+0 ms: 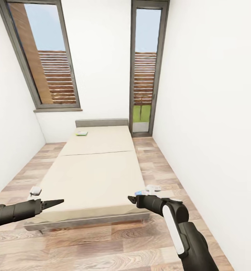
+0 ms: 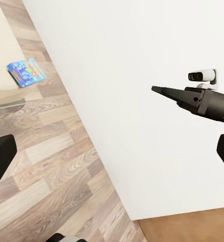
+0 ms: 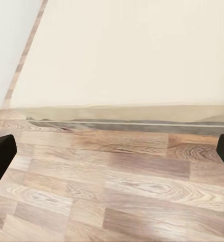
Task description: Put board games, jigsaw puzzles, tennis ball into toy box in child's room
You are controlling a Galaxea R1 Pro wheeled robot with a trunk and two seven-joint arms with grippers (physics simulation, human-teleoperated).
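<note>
The bed [image 1: 95, 169] with its plain beige mattress and grey headboard runs down the middle of the child's room. A green-and-white board game [image 1: 81, 133] lies flat near the headboard. A blue cartoon board game [image 1: 142, 192] [image 2: 26, 72] sits at the bed's right edge, just beyond my right gripper [image 1: 130, 198]. My left gripper [image 1: 60, 202] hovers over the bed's near left corner. Both grippers are open and empty, with dark fingers [image 2: 1, 156] [image 3: 1, 151] wide apart at the edges of the wrist views. The table, toy box, jigsaw puzzles and tennis ball are out of view.
White walls close in on both sides, with a narrow strip of wood-plank floor [image 1: 155, 158] right of the bed and a similar one on the left. Tall dark-framed windows [image 1: 144, 67] stand behind the headboard. Plank floor [image 3: 117, 186] lies between me and the bed's foot.
</note>
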